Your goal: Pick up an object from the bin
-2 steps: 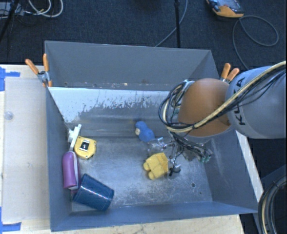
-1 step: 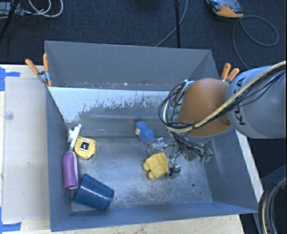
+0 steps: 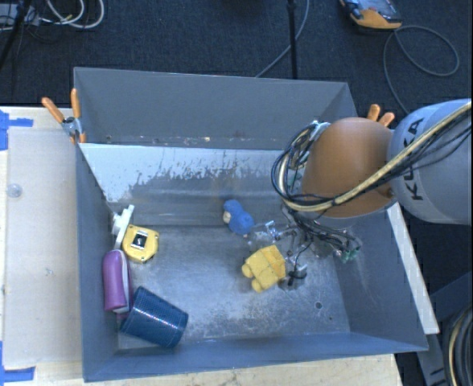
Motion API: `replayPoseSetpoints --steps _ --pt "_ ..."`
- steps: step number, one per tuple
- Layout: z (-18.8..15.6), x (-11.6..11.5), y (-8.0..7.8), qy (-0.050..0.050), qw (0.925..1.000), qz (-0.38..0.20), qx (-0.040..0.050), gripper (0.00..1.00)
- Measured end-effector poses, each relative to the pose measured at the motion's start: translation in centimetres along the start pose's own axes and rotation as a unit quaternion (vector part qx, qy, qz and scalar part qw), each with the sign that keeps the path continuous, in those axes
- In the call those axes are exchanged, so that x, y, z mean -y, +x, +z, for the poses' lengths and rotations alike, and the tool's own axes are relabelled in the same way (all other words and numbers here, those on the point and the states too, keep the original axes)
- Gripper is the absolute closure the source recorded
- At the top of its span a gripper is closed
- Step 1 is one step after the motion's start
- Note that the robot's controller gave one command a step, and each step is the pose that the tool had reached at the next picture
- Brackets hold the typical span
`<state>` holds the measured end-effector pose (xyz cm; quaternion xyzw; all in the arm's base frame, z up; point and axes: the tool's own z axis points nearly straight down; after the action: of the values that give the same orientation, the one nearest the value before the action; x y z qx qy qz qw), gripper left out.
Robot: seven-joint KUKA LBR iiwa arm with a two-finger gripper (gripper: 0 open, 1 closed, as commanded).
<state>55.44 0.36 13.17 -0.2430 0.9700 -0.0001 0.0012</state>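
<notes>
A lumpy yellow toy point(image 3: 264, 268) lies right of the bin's point(image 3: 212, 127) middle. The gripper point(image 3: 294, 276) hangs at the toy's right edge, perhaps touching it; spread or closed, I cannot tell. Well left of the toy: purple tube point(image 3: 114, 280), tape measure point(image 3: 140, 244), blue cup point(image 3: 156, 318); just up-left, a blue lump point(image 3: 238, 215).

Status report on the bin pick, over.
Gripper low beside lumpy yellow toy, centre-right of bin. Small blue object just behind. Toy uncovered.
</notes>
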Motion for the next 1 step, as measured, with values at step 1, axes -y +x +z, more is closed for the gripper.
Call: replayPoseSetpoints --steps 1 --pt "-6.08 -0.60 -2.69 -0.002 0.9907 -0.136 -0.0015 1.00"
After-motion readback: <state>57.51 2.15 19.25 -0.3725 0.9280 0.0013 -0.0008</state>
